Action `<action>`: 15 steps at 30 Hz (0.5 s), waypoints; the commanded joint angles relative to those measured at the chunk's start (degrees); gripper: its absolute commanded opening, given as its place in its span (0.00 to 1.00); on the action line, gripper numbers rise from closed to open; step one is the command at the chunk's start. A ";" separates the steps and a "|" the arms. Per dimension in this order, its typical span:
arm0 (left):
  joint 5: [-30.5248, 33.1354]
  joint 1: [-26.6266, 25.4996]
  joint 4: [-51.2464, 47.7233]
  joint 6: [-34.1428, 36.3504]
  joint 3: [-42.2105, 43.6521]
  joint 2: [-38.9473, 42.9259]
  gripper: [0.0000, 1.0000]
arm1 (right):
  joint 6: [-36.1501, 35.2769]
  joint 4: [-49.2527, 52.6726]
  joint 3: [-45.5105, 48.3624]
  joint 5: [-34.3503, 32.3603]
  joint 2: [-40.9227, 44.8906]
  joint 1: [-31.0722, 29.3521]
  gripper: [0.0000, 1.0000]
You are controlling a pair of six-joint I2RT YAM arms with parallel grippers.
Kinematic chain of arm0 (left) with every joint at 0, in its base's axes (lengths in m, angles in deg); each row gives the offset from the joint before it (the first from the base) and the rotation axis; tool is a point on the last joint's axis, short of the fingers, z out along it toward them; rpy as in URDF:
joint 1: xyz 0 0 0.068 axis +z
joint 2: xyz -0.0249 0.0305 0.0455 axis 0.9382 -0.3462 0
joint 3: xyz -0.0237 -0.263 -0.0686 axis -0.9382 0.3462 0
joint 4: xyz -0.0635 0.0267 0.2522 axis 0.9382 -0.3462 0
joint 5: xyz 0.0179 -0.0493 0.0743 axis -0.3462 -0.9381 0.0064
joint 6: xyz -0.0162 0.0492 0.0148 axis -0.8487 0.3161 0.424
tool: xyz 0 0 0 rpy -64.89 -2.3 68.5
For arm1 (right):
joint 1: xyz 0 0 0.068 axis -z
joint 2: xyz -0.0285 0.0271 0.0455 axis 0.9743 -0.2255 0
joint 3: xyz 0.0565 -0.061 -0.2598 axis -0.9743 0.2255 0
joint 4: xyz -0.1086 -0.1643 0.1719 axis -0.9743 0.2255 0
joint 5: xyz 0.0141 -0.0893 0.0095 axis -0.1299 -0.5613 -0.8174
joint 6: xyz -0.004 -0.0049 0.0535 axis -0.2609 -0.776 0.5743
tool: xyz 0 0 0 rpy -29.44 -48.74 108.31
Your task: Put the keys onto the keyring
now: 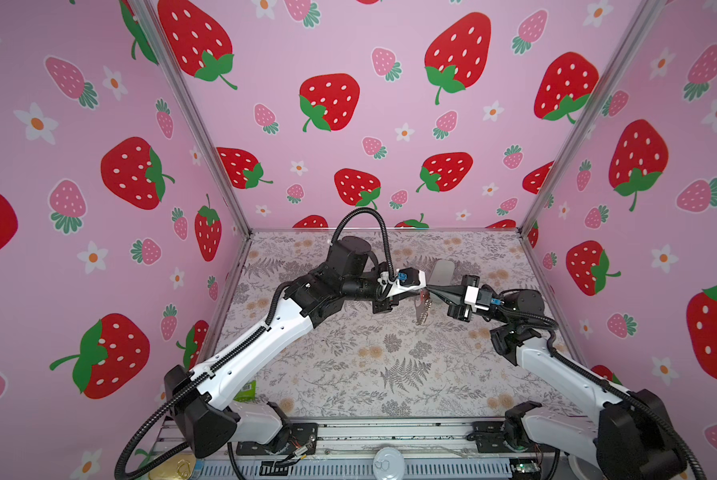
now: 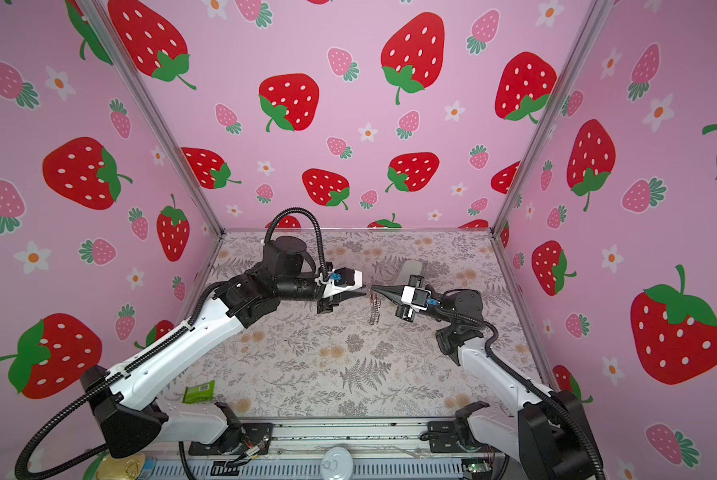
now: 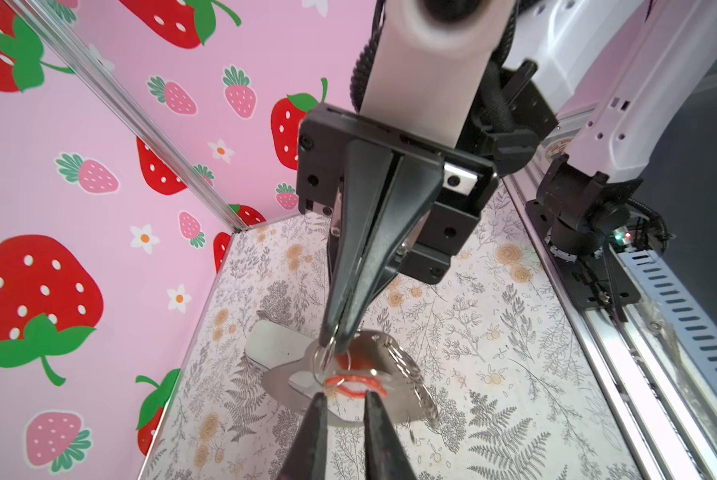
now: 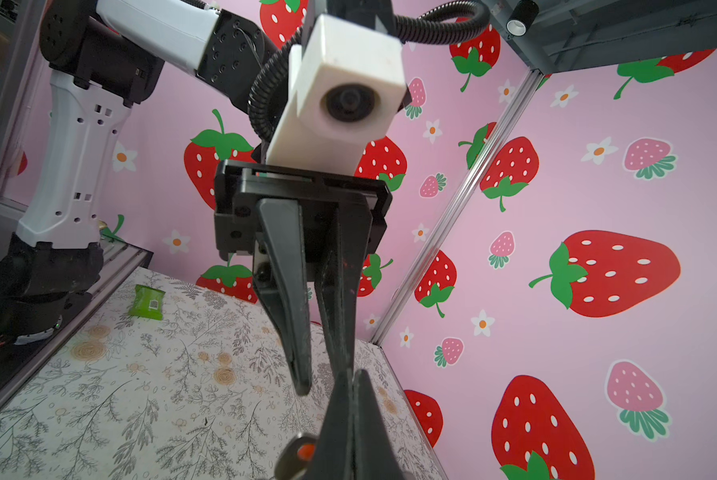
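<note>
We see right fingers (image 3: 365, 249) pinch keyring (image 3: 406, 365) above bench (image 3: 494, 332); left fingers (image 3: 307, 440) apart, just beside it. Pale case (image 3: 273, 345) lies behind, green packet (image 2: 199, 392) well apart.

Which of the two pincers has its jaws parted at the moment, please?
The left pincer: a clear gap shows between its fingertips. The right pincer, by contrast, is shut, pinching a silver ring of the dangling keyring.

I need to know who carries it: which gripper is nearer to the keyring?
Right. The right gripper is shut on the top ring of the keyring, whose chain dangles below. The left gripper faces it from the opposite side, jaws parted, tips just short of the rings.
</note>
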State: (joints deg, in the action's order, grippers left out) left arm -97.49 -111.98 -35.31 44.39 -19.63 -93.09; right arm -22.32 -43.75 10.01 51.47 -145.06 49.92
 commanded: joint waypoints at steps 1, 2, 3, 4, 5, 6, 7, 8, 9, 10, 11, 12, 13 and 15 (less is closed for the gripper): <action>-1.01 -0.32 2.01 2.01 0.01 -0.68 0.20 | 0.97 -1.47 0.11 0.02 0.66 -0.20 0.00; -1.08 -0.42 2.05 2.13 -0.18 -1.02 0.20 | 0.96 -1.30 0.13 0.07 0.73 -0.20 0.00; -1.07 -0.54 2.12 2.09 -0.44 -1.25 0.20 | 1.03 -1.23 0.12 0.15 0.83 -0.20 0.00; -1.24 -0.62 2.14 2.14 -0.66 -1.54 0.20 | 1.05 -1.15 0.21 0.18 0.92 -0.24 0.00; -1.38 -0.60 2.14 2.10 -0.75 -1.74 0.20 | 1.05 -1.14 0.22 0.10 1.03 -0.20 0.00; -1.44 -0.69 2.06 2.10 -0.98 -1.87 0.20 | 1.06 -1.17 0.25 0.07 1.14 -0.20 0.00; -1.50 -0.67 2.12 2.14 -1.10 -2.03 0.20 | 1.10 -1.12 0.30 0.23 1.20 -0.20 0.00; -1.52 -0.75 2.21 2.18 -1.12 -2.05 0.20 | 1.14 -1.15 0.27 0.22 1.18 -0.24 0.00; -1.39 -0.78 2.35 2.15 -1.16 -2.13 0.20 | 1.14 -0.97 0.20 0.23 1.19 -0.20 0.00; -1.43 -0.88 2.63 2.23 -1.17 -2.05 0.20 | 0.93 -0.64 0.22 0.39 1.11 -0.22 0.00; -1.43 -0.99 2.81 2.23 -1.19 -2.05 0.20 | 0.86 -0.38 0.12 0.68 1.08 -0.20 0.00; -1.44 -0.97 2.97 2.13 -1.20 -2.04 0.20 | 0.88 -0.29 0.18 0.77 0.95 -0.20 0.00; -1.44 -1.05 3.09 2.10 -1.20 -2.13 0.19 | 0.88 -0.32 0.17 0.93 1.00 -0.20 0.00; -1.20 -1.09 3.34 2.14 -1.29 -2.22 0.19 | 0.88 -0.32 0.11 1.25 0.84 -0.29 0.00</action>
State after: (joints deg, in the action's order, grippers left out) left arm -97.43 -112.40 -33.67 45.23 -19.63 -94.95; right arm -21.84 -43.51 10.06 51.64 -144.95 49.90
